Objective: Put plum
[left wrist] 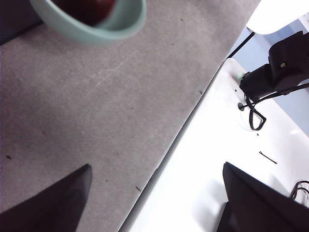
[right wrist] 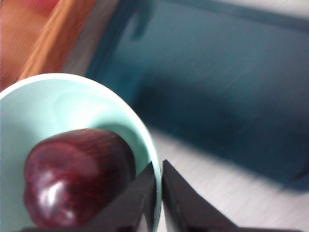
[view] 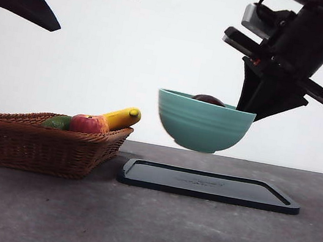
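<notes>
Right gripper [right wrist: 158, 193] held the teal bowl [view: 203, 123] by its rim, jaws pinched on the wall, above the dark tray [view: 209, 185]. Plum [right wrist: 77, 176] sat inside. Bowl not yet set down. Left gripper [left wrist: 154, 203] waited, jaws wide.

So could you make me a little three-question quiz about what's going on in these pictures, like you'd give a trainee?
1. True or false: the teal bowl is resting on the dark tray.
2. Where is the plum? A) in the wicker basket B) inside the bowl C) on the tray
3. Which hand holds the bowl, and by what part?

Key:
1. False. The bowl hangs in the air above the tray.
2. B.
3. The right hand, its jaws pinched on the bowl's rim. The left hand is open, off to the side over the table edge.
</notes>
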Controlling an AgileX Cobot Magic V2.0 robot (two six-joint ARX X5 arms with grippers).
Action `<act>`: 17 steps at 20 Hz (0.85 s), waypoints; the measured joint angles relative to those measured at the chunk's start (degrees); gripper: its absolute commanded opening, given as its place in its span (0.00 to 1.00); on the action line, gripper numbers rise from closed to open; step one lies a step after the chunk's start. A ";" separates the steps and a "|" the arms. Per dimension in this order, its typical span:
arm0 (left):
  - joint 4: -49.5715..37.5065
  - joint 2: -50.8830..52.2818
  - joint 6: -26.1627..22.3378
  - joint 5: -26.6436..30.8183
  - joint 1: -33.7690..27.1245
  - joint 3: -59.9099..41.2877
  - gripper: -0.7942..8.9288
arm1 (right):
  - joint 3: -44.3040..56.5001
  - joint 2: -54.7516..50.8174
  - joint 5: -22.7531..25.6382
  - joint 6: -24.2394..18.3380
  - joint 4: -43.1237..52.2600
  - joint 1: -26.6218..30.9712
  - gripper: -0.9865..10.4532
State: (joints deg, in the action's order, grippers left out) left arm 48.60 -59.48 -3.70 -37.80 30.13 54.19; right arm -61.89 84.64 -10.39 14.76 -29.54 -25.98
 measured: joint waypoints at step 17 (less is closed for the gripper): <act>-0.09 0.00 0.00 -0.02 0.00 0.00 0.53 | -15.13 23.26 -0.07 -4.02 0.55 7.28 0.26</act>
State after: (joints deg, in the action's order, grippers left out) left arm 48.51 -59.48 -3.70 -37.82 30.13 54.19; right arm -77.01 107.90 -10.46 10.74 -28.99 -18.70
